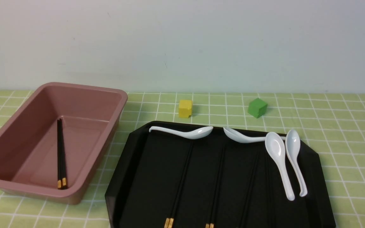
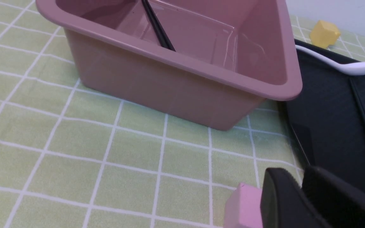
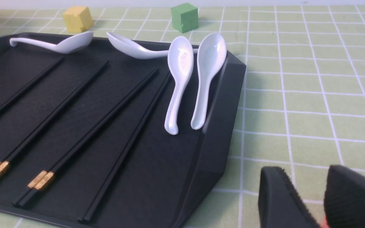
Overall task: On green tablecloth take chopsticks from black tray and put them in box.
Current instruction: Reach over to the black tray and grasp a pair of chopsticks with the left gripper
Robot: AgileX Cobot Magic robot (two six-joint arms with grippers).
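Observation:
The pink box (image 1: 112,104) stands at the left on the green tablecloth (image 1: 344,126), with one pair of black chopsticks (image 1: 60,152) lying inside, gold ends toward me. The black tray (image 1: 128,177) lies in the middle with several more chopstick pairs (image 1: 179,186) laid lengthwise; they also show in the right wrist view (image 3: 74,133). No gripper shows in the front view. My left gripper (image 2: 299,177) is partly open and empty, low over the cloth by the box's near corner (image 2: 227,104) and the tray's edge. My right gripper (image 3: 306,177) is open and empty over the cloth beside the tray's right rim (image 3: 220,126).
Several white soup spoons (image 1: 279,158) lie along the tray's far edge and right side. A yellow cube (image 1: 185,108) and a green cube (image 1: 257,107) sit on the cloth behind the tray. A pale wall stands behind the table.

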